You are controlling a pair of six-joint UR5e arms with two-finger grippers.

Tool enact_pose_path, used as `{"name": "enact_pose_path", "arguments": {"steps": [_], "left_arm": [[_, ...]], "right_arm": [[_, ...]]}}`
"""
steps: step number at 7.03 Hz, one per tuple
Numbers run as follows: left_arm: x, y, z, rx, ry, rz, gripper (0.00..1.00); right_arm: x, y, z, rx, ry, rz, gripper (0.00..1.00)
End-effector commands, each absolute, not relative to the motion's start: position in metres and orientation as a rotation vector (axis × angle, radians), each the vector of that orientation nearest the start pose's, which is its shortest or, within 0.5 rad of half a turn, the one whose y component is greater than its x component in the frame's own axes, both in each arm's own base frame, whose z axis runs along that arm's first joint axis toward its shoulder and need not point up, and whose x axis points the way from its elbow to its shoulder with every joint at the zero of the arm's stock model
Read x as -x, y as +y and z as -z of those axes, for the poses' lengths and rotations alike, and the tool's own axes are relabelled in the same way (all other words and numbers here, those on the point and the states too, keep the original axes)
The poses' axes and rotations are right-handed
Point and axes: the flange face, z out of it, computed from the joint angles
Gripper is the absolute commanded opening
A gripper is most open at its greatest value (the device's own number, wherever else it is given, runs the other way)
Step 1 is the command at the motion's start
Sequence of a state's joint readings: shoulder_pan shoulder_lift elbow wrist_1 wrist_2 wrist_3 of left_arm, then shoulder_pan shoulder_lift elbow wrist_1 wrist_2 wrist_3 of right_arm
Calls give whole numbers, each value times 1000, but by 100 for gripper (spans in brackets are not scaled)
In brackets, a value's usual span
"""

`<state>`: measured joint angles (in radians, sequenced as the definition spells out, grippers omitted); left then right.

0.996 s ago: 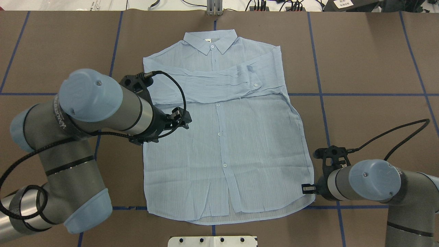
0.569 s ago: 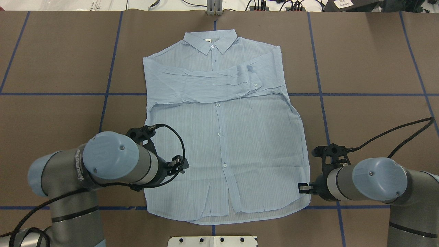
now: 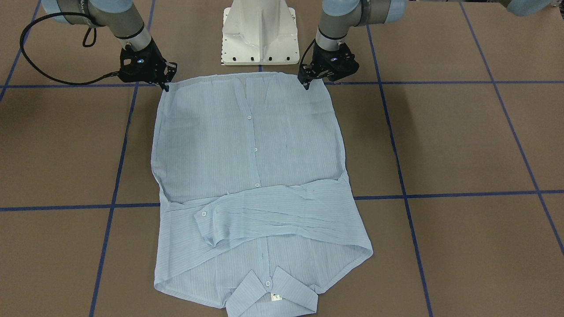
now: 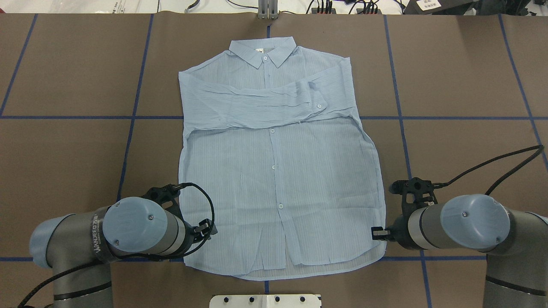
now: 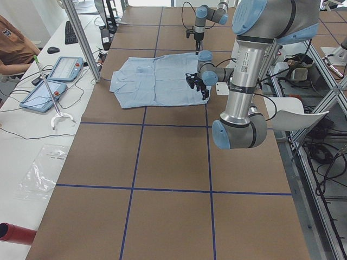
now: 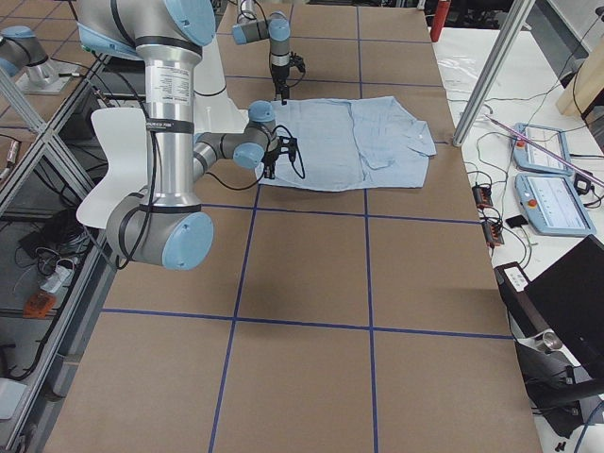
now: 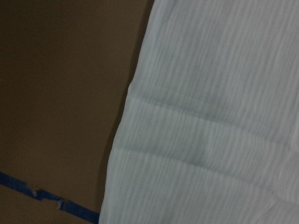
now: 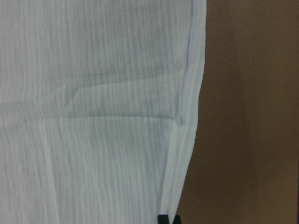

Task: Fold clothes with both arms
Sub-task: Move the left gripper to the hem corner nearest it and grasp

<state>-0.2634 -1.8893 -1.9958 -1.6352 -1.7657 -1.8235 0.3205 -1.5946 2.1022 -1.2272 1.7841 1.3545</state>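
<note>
White pedestal base [image 4: 265,300] sits nearest, at the robot's edge of the brown-covered table [image 4: 64,171], which is marked w/ blue tape lines [image 4: 132,128]. Just beyond it is the hem of the pale-blue striped shirt [image 4: 282,171]. The shirt is spread flat, front up, mid-table, hem toward robot & collar away. L gripper [image 4: 208,229] is at the hem corner on the robot's left, over the fabric edge. Its wrist cam shows only shirt edge, brown table & a bit of tape, no fingers, so can't tell if it's open or closed. R gripper [image 4: 377,233] is at the opposite hem corner, tip right at the shirt's side edge. R wrist cam shows one small black tip at the folded side seam, at the bottom of frame, so can't tell whether it's clamped on cloth. Both arms are low, coming in from either side, approx level w/ each other. Further out, the placket w/ small white buttons [image 4: 281,206] runs up the middle. Beyond that a sleeve [image 4: 257,105] lies folded across the chest, rumpled, its cuff ending on the robot's right of centre w/ a cuff button [image 4: 319,105]. Farthest part of the shirt is the collar [image 4: 263,51], flat, w/ a white neck label [image 4: 258,51] inside. Past the table's far edge are cables [image 4: 325,6] & a grey bracket [image 4: 268,10].
</note>
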Motion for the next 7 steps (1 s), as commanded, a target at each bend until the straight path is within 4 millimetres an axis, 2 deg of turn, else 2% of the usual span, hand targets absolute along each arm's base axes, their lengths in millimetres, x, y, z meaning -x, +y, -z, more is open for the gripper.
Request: {"name": "enact_pose_path", "arguments": {"steps": [1,4,6,7], "left_arm": [[-516,-252,-305,172,793,406,78],[-525,-235,-308,183,784,392,64],[-526,-234,-310,179,780,389,49],[-529,-232,-313,181,772,386,48]], "right_arm": [[412,-255,-386,-32,-870,-7,0],[415,-255,-387,-31,-869,-6,0],[415,-255,-385,-32,-872,-5,0],[415,-255,-385,-32,-872,-5,0]]}}
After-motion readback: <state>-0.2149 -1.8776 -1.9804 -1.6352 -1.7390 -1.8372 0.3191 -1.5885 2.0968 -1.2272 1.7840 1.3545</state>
